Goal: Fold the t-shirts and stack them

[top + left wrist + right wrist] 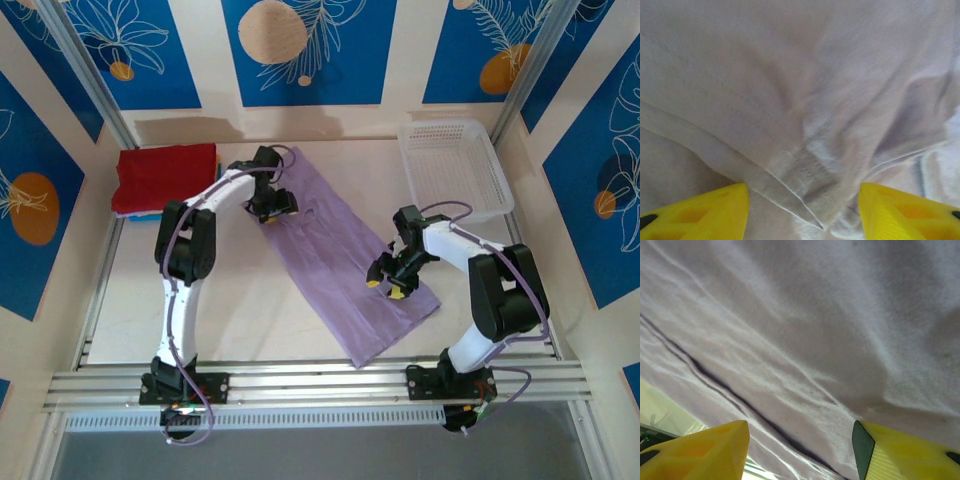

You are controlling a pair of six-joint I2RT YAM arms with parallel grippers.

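A lavender-purple t-shirt (345, 265), folded into a long strip, lies diagonally across the table's middle. My left gripper (272, 207) hovers over its upper left end, open. In the left wrist view the yellow fingers (715, 212) stand wide apart with a stitched hem corner (805, 185) of the shirt lying loose between them, and my left gripper (804, 210) pinches nothing. My right gripper (388, 283) is over the strip's lower right part, also open. Wrinkled purple cloth (805, 350) spreads beneath my right gripper (800, 445), untouched by the pads. A folded red t-shirt (165, 175) tops a stack at the far left.
A white perforated basket (455, 165) stands at the back right, nothing showing inside it. The table's near edge carries an aluminium rail (320, 380) with both arm bases. Patterned blue walls close in the sides and back.
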